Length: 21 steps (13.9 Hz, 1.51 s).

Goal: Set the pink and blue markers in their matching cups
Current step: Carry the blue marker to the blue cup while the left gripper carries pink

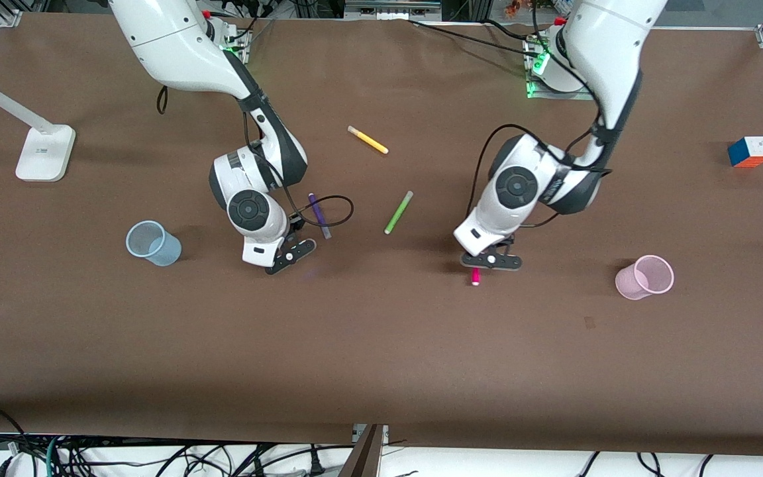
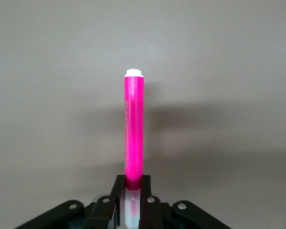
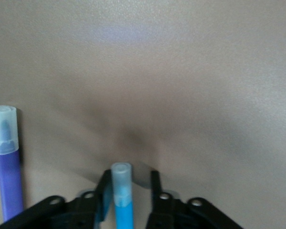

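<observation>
My left gripper (image 1: pixel 489 261) is low over the table's middle, shut on the pale cap end of the pink marker (image 1: pixel 475 277). In the left wrist view the fingers (image 2: pixel 133 183) clamp the marker (image 2: pixel 133 129), which sticks straight out. My right gripper (image 1: pixel 291 255) is low beside the purple marker. The blue marker is hidden under it in the front view. In the right wrist view the blue marker (image 3: pixel 122 200) lies between the open fingers (image 3: pixel 130 180), against one finger with a gap to the second. The blue cup (image 1: pixel 153 243) stands toward the right arm's end, the pink cup (image 1: pixel 645 277) toward the left arm's end.
A purple marker (image 1: pixel 319 215) lies close by the right gripper, also in the right wrist view (image 3: pixel 7 167). A green marker (image 1: pixel 399 212) and a yellow marker (image 1: pixel 368 140) lie mid-table. A colour cube (image 1: pixel 750 152) and a white lamp base (image 1: pixel 45 152) sit at the table's ends.
</observation>
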{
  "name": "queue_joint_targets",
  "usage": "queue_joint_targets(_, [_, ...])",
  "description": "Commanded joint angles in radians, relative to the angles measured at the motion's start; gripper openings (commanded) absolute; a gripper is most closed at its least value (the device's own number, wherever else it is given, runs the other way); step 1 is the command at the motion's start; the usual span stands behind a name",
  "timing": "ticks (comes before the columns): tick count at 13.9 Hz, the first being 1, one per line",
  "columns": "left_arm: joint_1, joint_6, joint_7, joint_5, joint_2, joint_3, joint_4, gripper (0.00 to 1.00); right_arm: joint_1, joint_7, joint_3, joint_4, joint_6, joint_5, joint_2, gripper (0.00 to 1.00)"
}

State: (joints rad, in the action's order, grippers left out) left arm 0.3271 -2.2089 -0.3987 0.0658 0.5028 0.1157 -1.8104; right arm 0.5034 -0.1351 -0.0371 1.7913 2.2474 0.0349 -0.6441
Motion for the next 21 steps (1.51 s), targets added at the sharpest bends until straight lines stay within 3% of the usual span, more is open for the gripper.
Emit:
queue_joint_targets(1, [-0.086, 0.292, 0.136, -0.004, -0.038, 0.005, 0.141, 0.0, 0.01, -0.005, -0.004, 0.04, 0.021, 0.003, 0.024, 0.12])
queue_joint_targets(4, [-0.184, 0.605, 0.379, 0.011, -0.035, -0.005, 0.29, 0.0, 0.01, -0.006, -0.006, 0.036, 0.027, 0.0, 0.024, 0.03])
queue_joint_targets(6, [-0.255, 0.707, 0.553, 0.052, -0.038, -0.011, 0.319, 0.0, 0.01, -0.02, -0.013, 0.027, 0.028, 0.0, 0.038, 0.02])
queue_joint_targets(9, [-0.307, 0.84, 0.694, 0.228, -0.036, -0.011, 0.388, 0.0, 0.003, -0.062, -0.059, 0.011, -0.001, -0.001, 0.116, 0.02])
queue_joint_targets(13, [-0.313, 0.856, 0.845, 0.474, -0.018, -0.011, 0.381, 0.0, 0.0, -0.22, -0.15, -0.102, -0.208, 0.005, 0.176, 0.02])
queue_joint_targets(18, [-0.306, 0.857, 0.917, 0.598, 0.04, -0.011, 0.356, 0.0, -0.008, -0.46, -0.24, -0.144, -0.276, 0.032, 0.25, 0.02])
queue_joint_targets(21, [-0.303, 0.864, 0.909, 0.631, 0.066, -0.013, 0.342, 0.0, -0.014, -0.66, -0.314, -0.144, -0.327, 0.164, 0.271, 0.02])
